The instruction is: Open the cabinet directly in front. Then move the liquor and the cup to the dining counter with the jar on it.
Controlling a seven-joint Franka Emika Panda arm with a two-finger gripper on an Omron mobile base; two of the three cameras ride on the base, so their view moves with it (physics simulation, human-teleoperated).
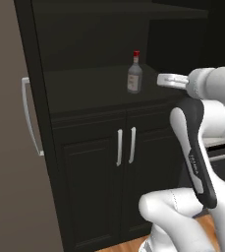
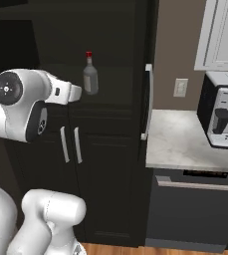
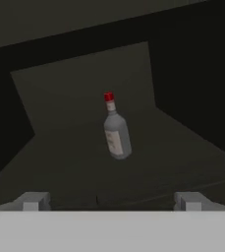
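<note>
Tall near-black cabinet is standing open, its left door swung out with a pale bar handle showing, right door also swung out edge-on with its handle. Liquor bottle is standing upright on the dark shelf inside, toward the right half, red cap on top, pale label facing out; nothing is touching it. Hand view is looking into the compartment, with the bottle well ahead of the claw and roughly centered between the two fingertips. Claw is spread wide, holding nothing, well apart from the bottle. Arm is reaching forward at shelf height, just outside the cabinet opening. Below the shelf, shorter doors with paired handles are sitting closed. In the right base view, a coffee machine is sitting on a pale worktop beside the cabinet.
</note>
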